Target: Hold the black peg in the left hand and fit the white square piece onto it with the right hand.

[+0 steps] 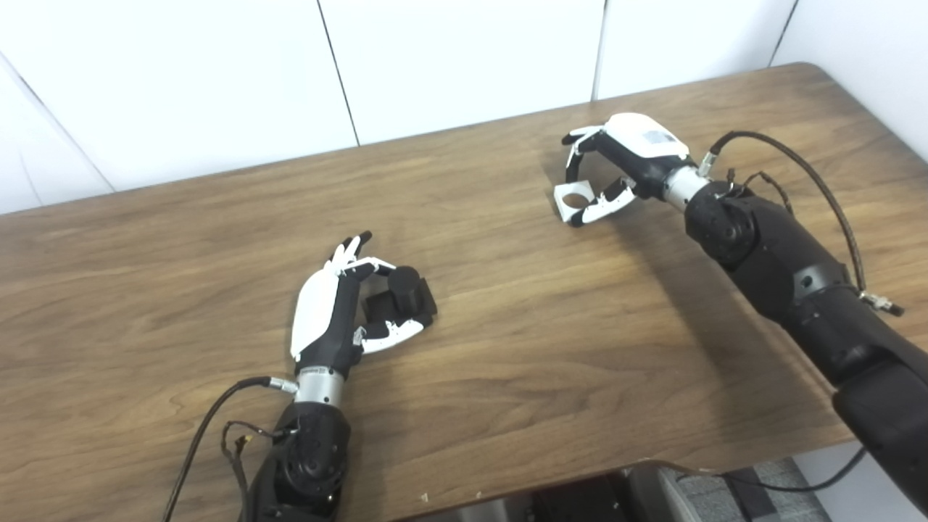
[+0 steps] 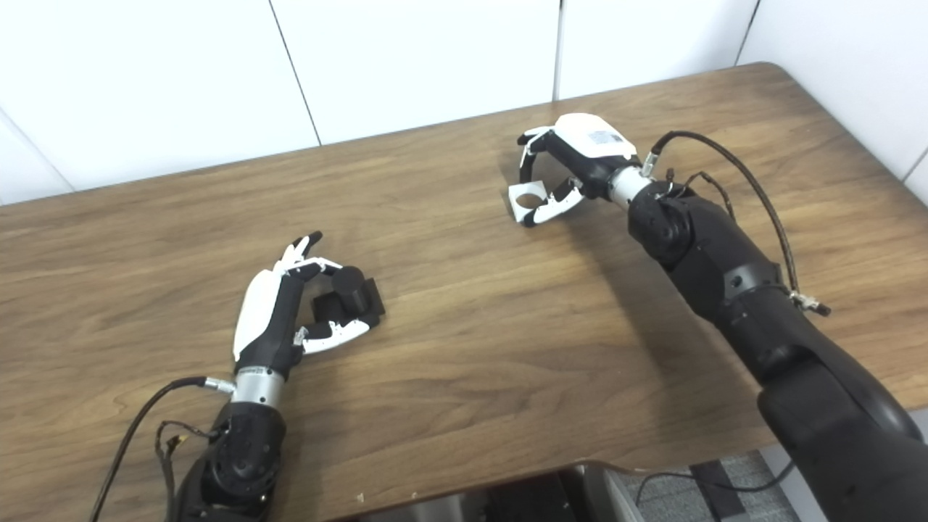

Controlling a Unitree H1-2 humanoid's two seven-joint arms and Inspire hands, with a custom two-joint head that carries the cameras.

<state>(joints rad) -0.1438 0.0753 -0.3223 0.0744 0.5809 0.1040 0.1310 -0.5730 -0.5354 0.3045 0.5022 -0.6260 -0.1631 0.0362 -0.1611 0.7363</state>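
The black peg [image 1: 404,292], a short cylinder on a square base, stands on the wooden table [image 1: 507,348] left of centre. My left hand [image 1: 330,308] is curled around it from the left, one finger on the cylinder's top and the thumb against the base. Its other fingers point away up the table. The white square piece [image 1: 573,200], with a round hole, is at the far right of centre. My right hand [image 1: 631,156] pinches it between fingers above and thumb below, low over the tabletop. Whether the piece touches the table I cannot tell.
A white panelled wall [image 1: 464,58] runs behind the table's far edge. Loose cables [image 1: 805,167] loop off the right forearm, and another cable [image 1: 210,428] off the left wrist. The near table edge [image 1: 551,478] crosses the bottom, with floor and dark gear below.
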